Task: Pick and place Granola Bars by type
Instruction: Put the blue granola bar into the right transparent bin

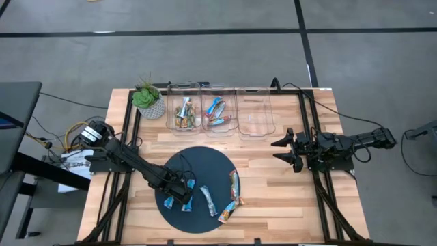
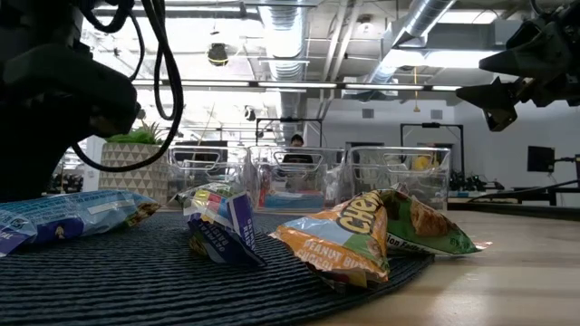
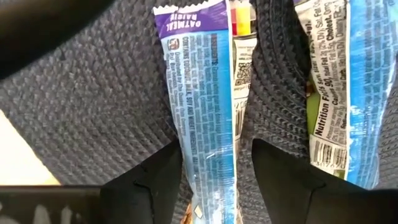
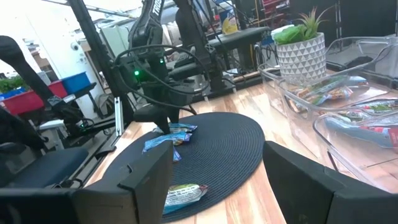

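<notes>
My left gripper point(image 1: 181, 196) is low over the dark round mat point(image 1: 205, 164), open. In the left wrist view its fingers stand on either side of a blue bar with a purple end point(image 3: 202, 106), which lies flat on the mat. A second blue bar point(image 3: 339, 93) lies beside it. Another blue bar point(image 1: 208, 200) and two tan/orange bars point(image 1: 234, 183) point(image 1: 230, 210) also lie on the mat. My right gripper point(image 1: 285, 150) waits open above the table's right side. My left gripper point(image 3: 214, 186) comes from above, its fingers along the blue bar's lower part point(image 3: 208, 168). One finger point(image 3: 158, 183) lies right at the bar's edge; I cannot tell whether it touches. The bar lies flat on the mat.
Three clear bins stand along the far edge: the left one point(image 1: 184, 113) holds tan bars, the middle one point(image 1: 217, 113) blue and red bars, and the right one point(image 1: 255, 116) shows no bars. A potted plant point(image 1: 148, 98) stands left of them. Bare wood lies right of the mat.
</notes>
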Available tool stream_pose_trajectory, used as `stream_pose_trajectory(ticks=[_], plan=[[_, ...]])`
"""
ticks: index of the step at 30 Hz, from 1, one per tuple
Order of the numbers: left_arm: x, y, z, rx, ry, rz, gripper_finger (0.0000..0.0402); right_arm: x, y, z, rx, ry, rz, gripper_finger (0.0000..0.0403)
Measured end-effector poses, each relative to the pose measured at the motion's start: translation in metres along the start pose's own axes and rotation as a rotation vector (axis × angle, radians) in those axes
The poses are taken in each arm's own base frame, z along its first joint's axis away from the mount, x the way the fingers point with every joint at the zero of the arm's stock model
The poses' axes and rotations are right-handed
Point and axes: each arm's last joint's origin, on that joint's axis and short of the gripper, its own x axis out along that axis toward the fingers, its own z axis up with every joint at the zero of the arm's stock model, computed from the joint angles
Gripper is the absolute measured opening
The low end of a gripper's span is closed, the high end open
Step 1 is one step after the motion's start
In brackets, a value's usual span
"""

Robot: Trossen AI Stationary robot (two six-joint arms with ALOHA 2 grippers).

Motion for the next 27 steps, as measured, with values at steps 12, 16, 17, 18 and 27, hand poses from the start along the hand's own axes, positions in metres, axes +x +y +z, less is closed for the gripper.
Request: stream_pose_trajectory(ticks=[12,16,17,18,27], plan=[[0.0,0.0,0.001,0.036,-0.013,0.0,0.0105,0.0,0.0,0.0,0.0,0.0,0.001,0.0244],[0.0,0.0,0.002,0.042,-0.014,-0.001,0.0081,0.0,0.0,0.0,0.0,0.001,0.0,0.0244],[0.0,0.0,0.002,0.04,-0.014,-0.003,0.0076,0.0,0.0,0.0,0.0,0.001,0.0,0.0244],[0.0,-0.001,0.003,0.039,-0.014,-0.007,0.0072,0.0,0.0,0.0,0.0,0.0,0.0,0.0244],[-0.015,-0.01,0.007,0.03,-0.06,-0.167,0.0051,0.0,0.0,0.0,0.0,0.0,0.001,0.0244]])
